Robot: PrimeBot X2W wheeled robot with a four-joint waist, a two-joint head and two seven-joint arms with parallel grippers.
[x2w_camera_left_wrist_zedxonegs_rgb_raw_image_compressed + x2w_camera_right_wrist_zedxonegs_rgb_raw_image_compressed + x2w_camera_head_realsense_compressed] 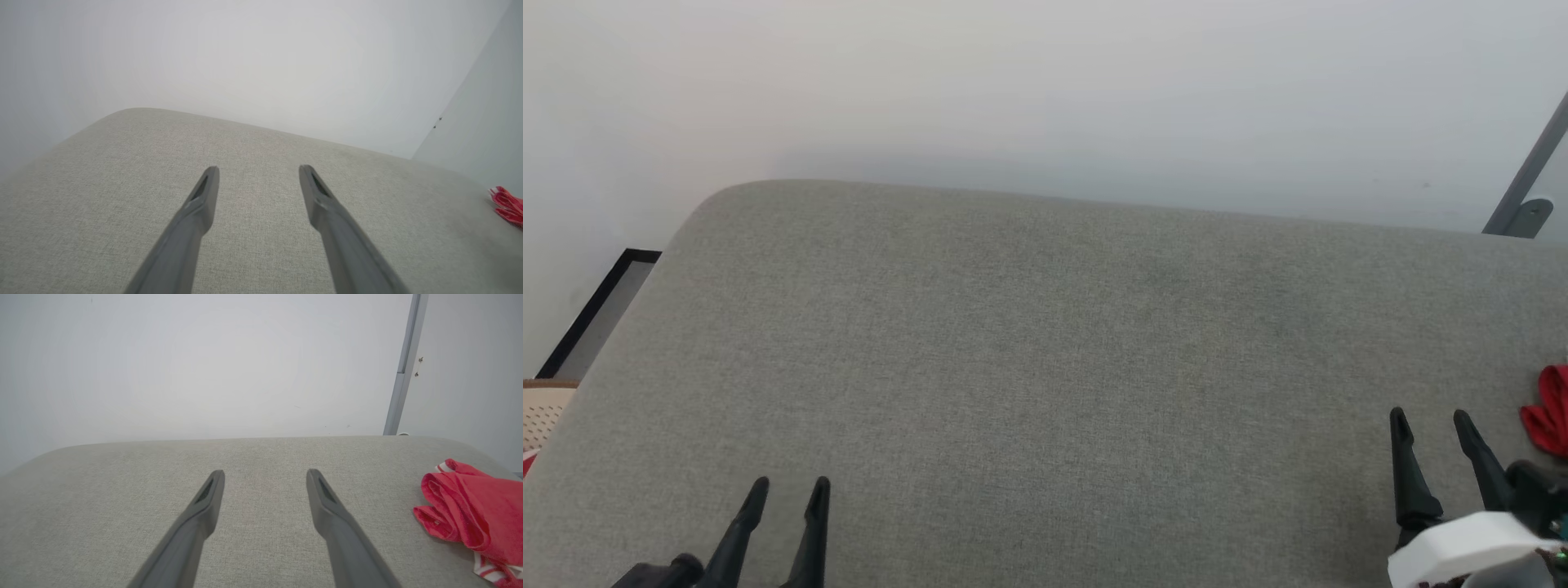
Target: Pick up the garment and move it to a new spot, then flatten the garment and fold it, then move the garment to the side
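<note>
The garment (470, 514) is a crumpled red heap with red-and-white striped trim, lying at the right end of the grey padded surface (1045, 351). Only a red edge of the garment (1550, 420) reaches into the head view, and a sliver of the garment (506, 203) sits at the far right of the left wrist view. My right gripper (1431, 420) hovers open just left of it, nothing between its fingers. My left gripper (791, 490) is open over the surface's near left part, far from the cloth. Both the left gripper (258, 171) and the right gripper (265, 475) have wide empty gaps.
A pale wall runs behind the surface. A grey slanted metal bar (1525, 184) stands at the back right corner. Off the left edge sit a beige perforated basket (543, 412) and a black-framed panel (600, 314) on the floor.
</note>
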